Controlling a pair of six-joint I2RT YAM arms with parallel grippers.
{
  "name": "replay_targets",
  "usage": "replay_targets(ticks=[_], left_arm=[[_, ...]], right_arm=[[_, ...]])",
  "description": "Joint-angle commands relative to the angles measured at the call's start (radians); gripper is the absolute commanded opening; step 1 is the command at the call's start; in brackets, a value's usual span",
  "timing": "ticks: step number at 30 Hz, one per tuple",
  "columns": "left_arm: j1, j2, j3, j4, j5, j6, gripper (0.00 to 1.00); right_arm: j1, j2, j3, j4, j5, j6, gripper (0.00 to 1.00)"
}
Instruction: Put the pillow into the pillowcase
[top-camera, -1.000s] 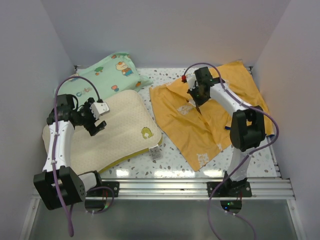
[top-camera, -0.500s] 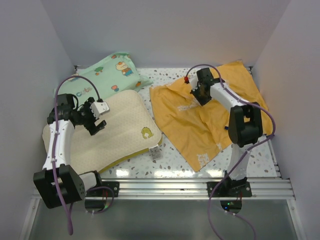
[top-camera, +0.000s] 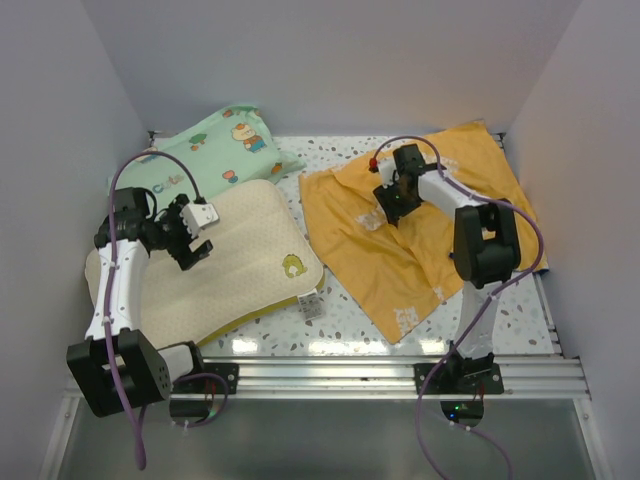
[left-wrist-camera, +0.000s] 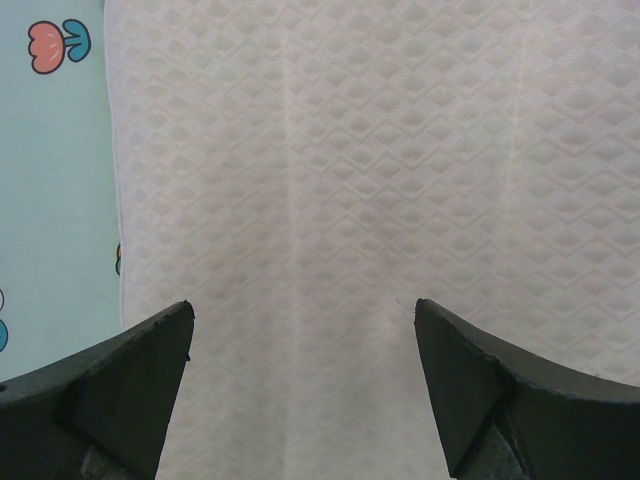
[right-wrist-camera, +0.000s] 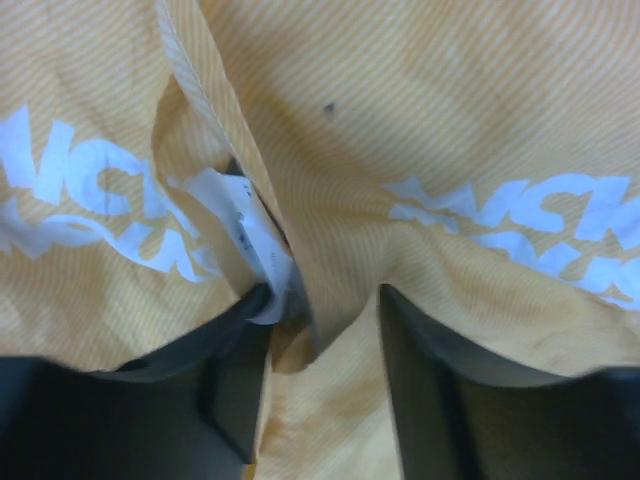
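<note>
The speckled table (top-camera: 345, 318) carries it all. The orange-yellow pillowcase (top-camera: 355, 255) lies rumpled over its right half, up to the far right corner. The cream pillow (top-camera: 240, 260) sits near left, with a mint-green cartoon pillow (top-camera: 215, 150) behind it. The left gripper (left-wrist-camera: 303, 320) hangs over the cream pillow, its fingers spread wide and holding nothing. The right gripper (right-wrist-camera: 322, 300) has its fingers partly parted astride a raised pillowcase fold and a white label (right-wrist-camera: 245, 225).

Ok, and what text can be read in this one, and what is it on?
"MICK": white letters on the orange pillowcase, cut off by folds.
White label in its fold: blurred, unreadable.
White tag at the corner of the cream pillow: too small.
Letters on the green pillow: partly hidden, unreadable.
</note>
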Motion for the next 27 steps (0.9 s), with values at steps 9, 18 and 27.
replay_targets(ticks=[9,18,27], left_arm=[[0.007,0.0,0.012,0.045,0.014,-0.015,0.95],[-0.01,0.011,0.125,-0.035,0.078,-0.051,1.0],[-0.266,0.031,0.059,0.033,-0.13,-0.244,1.0]], right_arm=[[-0.057,-0.002,0.037,-0.019,0.088,-0.064,0.43],[-0.089,-0.094,0.113,-0.049,-0.049,-0.003,0.0],[-0.088,-0.189,0.178,-0.121,-0.117,0.047,0.0]])
